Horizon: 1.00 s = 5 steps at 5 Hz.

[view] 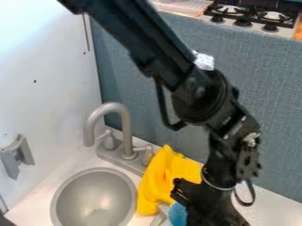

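Yellow cloth beside round sink

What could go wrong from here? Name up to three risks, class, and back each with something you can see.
The black gripper is right by the yellow cloth, so it might snag or drag it. The cloth lies along the edge of the sink, so a nudge that way could tip it in. The blue object sits close beside the gripper and might get knocked.
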Each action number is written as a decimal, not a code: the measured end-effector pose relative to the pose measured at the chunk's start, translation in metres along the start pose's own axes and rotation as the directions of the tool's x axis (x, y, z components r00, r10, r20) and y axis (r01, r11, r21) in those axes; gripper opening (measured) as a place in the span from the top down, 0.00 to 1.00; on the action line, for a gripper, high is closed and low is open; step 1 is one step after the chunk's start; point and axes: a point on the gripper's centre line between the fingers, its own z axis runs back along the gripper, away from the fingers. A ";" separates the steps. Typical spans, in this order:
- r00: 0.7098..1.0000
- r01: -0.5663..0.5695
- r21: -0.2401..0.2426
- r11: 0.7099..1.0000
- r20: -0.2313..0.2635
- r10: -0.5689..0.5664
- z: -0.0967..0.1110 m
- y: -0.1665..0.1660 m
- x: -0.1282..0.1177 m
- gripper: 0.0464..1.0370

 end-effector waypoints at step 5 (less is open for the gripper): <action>0.974 0.201 -0.098 0.975 -0.085 -0.209 -0.063 -0.058 -0.025 0.96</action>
